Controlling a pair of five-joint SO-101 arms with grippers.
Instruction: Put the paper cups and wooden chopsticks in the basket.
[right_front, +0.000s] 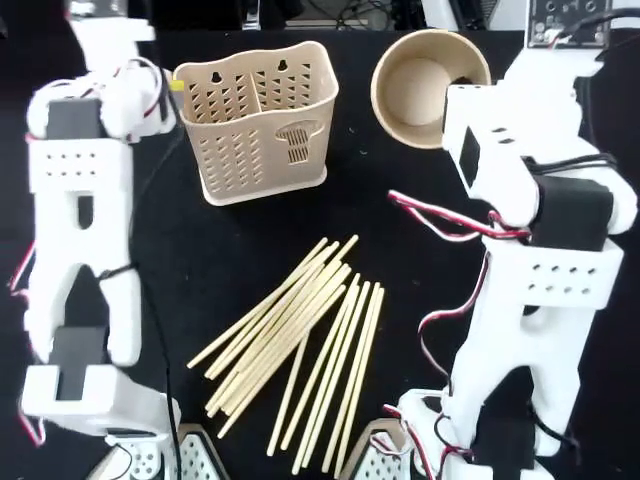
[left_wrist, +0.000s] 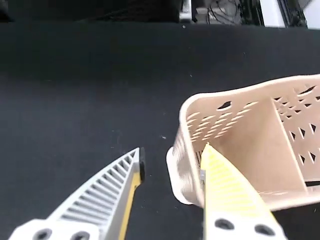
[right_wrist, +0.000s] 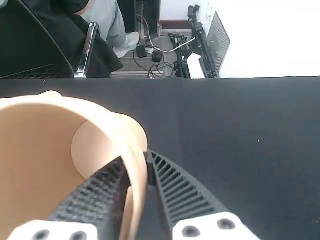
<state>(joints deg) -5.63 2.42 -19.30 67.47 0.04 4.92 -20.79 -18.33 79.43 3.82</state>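
grip looks solid: right gripper (right_wrist: 136, 157) pinched on the rim of the round tan paper cup (right_front: 415, 85), near the beige slotted plastic basket (right_front: 250, 150). i'd lift clear of its wall before dropping. left gripper (left_wrist: 172, 149) hangs open at the basket's corner

My tabletop (right_front: 400, 230) is black. The basket (right_front: 258, 125) stands upright on it at the far side. The wooden chopsticks (right_front: 290, 330) lie loose in a fan nearer my bases, apart from the basket. A paper cup (right_front: 415, 85) shows far right, mouth up; my right gripper holds it off the tabletop.
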